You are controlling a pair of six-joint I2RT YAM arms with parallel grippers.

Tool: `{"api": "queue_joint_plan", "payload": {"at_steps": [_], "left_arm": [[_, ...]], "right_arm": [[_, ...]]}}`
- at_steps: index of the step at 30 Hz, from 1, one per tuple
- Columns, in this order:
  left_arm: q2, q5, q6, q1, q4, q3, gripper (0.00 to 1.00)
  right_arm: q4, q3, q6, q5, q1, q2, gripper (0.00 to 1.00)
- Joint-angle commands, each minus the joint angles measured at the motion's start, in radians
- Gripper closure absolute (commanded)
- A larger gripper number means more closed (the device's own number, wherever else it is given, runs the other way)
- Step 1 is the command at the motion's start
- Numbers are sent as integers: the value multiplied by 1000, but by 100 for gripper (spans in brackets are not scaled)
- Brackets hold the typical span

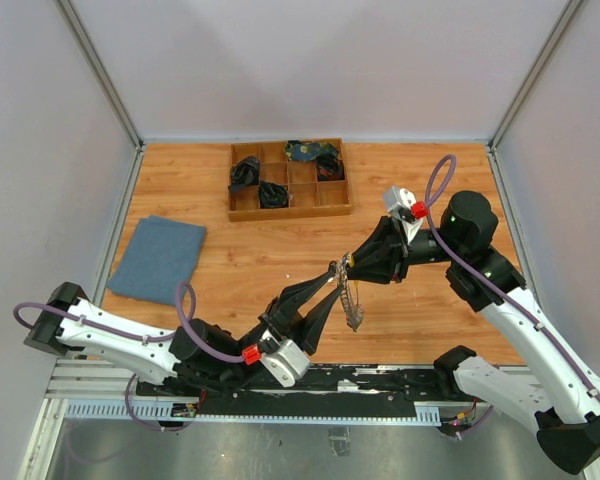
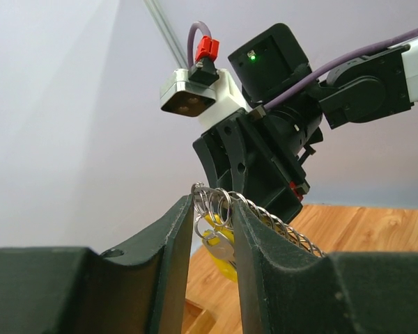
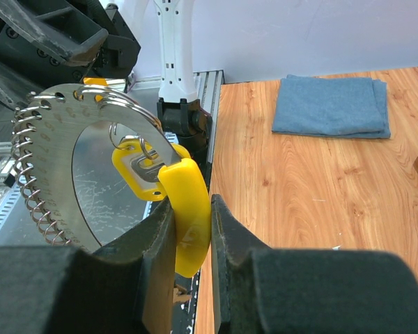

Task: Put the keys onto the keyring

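The keyring (image 1: 346, 290) hangs in the air between both grippers near the table's front middle. In the right wrist view it is a flat round metal loop (image 3: 56, 101) with several small wire rings along its outer edge. My right gripper (image 3: 191, 223) is shut on its curved yellow piece (image 3: 193, 209). A key with a yellow head (image 3: 136, 170) hangs from the loop. My left gripper (image 2: 212, 209) is part open round the small rings (image 2: 219, 198) at the loop's top, with that key (image 2: 221, 245) dangling between its fingers.
A folded blue cloth (image 1: 158, 258) lies at the left and also shows in the right wrist view (image 3: 331, 104). A wooden compartment tray (image 1: 290, 212) with dark items stands at the back middle. The metal rail (image 1: 380, 385) runs along the near edge.
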State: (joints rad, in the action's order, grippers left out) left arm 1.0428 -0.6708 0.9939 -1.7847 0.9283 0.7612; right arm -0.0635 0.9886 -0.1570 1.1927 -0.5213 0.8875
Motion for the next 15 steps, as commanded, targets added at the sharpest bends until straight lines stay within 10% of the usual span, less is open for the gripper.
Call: {"api": "queue_joint_plan", "payload": {"at_steps": [1,15], "left_arm": [[15,-29,4,-11,77,9,65],[16,-72,46,-10,119,6,75]], "right_arm": [[45,-1,-13,-2,-5,-5,99],[51,-1,-13,-7,-14,-2,99]]}}
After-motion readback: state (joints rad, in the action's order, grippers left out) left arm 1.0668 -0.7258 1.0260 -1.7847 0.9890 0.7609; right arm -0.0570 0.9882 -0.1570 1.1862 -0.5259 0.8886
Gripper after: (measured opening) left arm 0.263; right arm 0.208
